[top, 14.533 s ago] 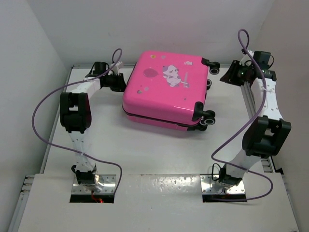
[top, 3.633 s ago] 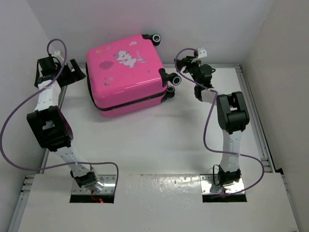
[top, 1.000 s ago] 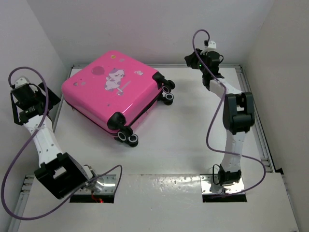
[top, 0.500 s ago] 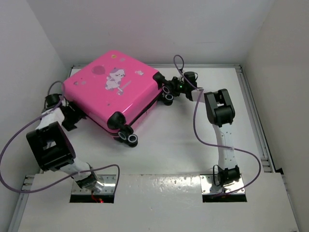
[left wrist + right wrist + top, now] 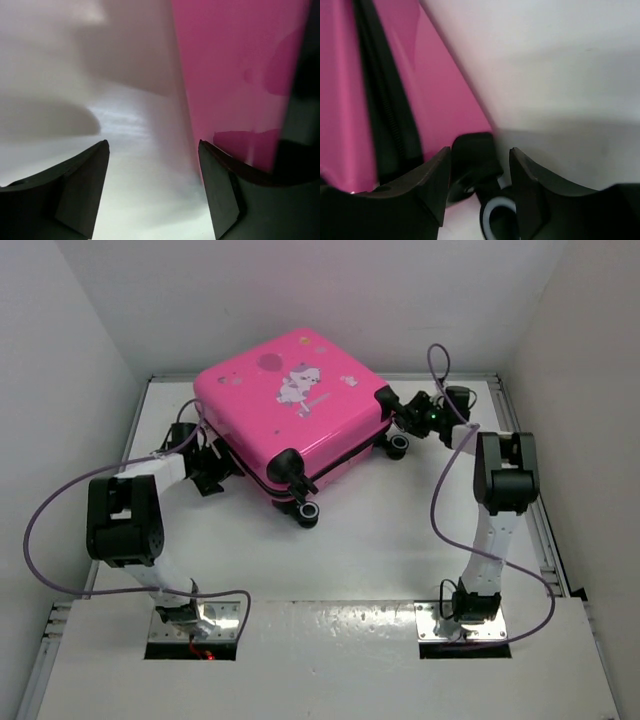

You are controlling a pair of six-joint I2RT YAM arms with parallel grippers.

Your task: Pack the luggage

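The left gripper (image 5: 153, 150) stands open, its two dark fingers (image 5: 80, 190) spread wide with only the bare white table (image 5: 130, 120) between them. Just to its right rises the glossy side of the small bright pink hard-shell suitcase (image 5: 290, 410); the right-hand finger sits close against that shell, though whether it touches cannot be told. The right gripper (image 5: 480, 155) is open too, and a black wheel bracket (image 5: 470, 147) at a corner of the suitcase lies between its fingers, with a black wheel with a pale hub (image 5: 495, 215) just below. Contact with either finger cannot be made out. To the left of this gripper the pink shell runs upward, split by the ribbed black zipper trim (image 5: 380, 110). From above, the suitcase lies closed and flat between the two grippers – white cartoon animal print facing up, turned at an angle, toward the back of the table. Its left side is beside the left gripper and its wheeled right corner is at the right one. Two more wheels (image 5: 305, 510) jut from its near corner, well clear of both grippers.
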